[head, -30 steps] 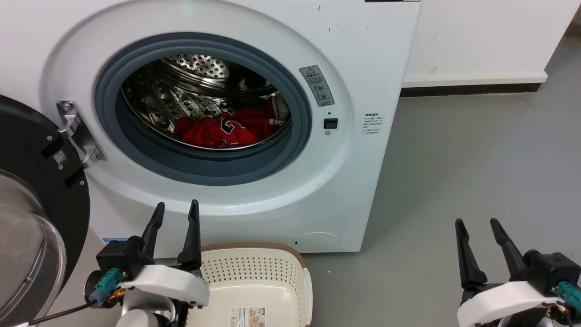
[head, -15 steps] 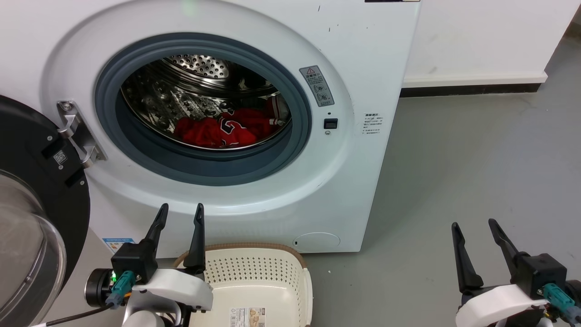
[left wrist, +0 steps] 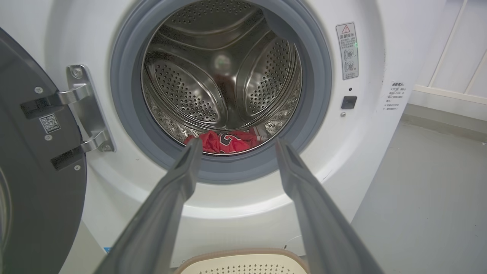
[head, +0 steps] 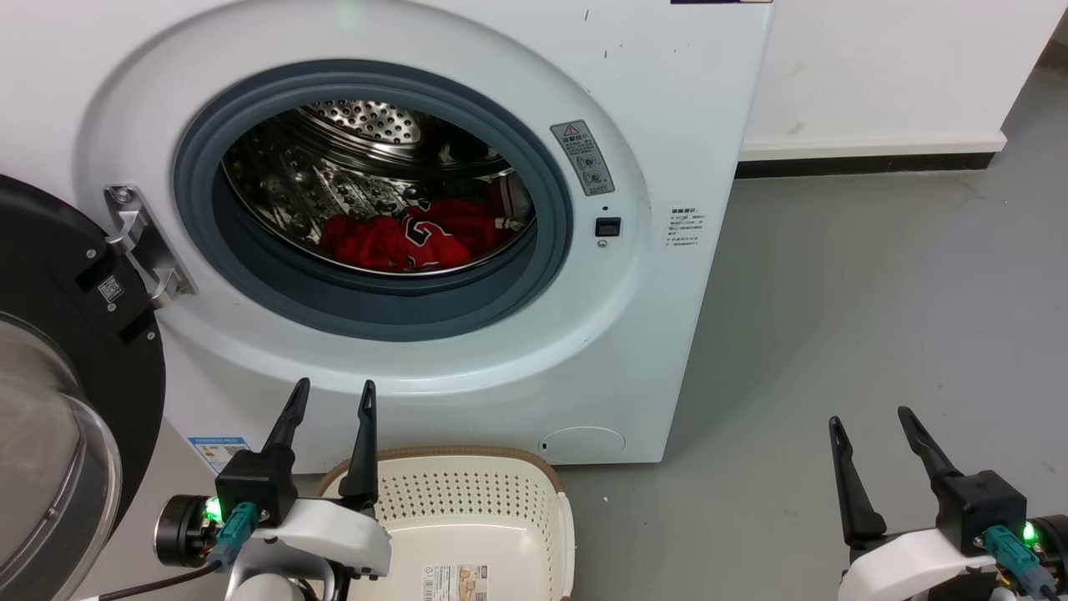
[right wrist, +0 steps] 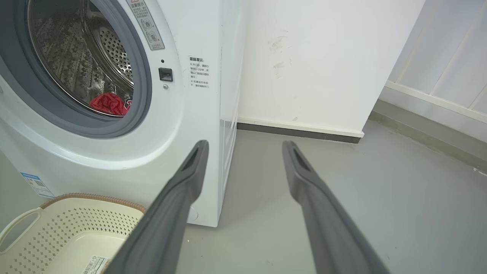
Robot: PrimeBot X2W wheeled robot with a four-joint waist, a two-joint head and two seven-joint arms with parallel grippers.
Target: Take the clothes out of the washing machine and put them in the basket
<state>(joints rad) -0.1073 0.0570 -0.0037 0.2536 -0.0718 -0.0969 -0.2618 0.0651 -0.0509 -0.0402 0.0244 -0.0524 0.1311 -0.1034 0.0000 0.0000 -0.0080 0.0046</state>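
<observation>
Clothes [head: 392, 242] in washing machine [head: 651, 334]; left pincer [head: 333, 386] wide by basket [head: 467, 492]; right pincer [head: 869, 416] wide.

Laundry room: washing machine [head: 667, 100], basket [head: 467, 492]

Grey floor [head: 876, 292], white wall [head: 884, 67], dark skirting [head: 868, 164]

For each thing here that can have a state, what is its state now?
washing machine door: open, swung to the left.
drum: holds red clothes at its bottom.
basket: upright, no clothes visible inside.
left gripper: open, empty.
right gripper: open, empty.
</observation>
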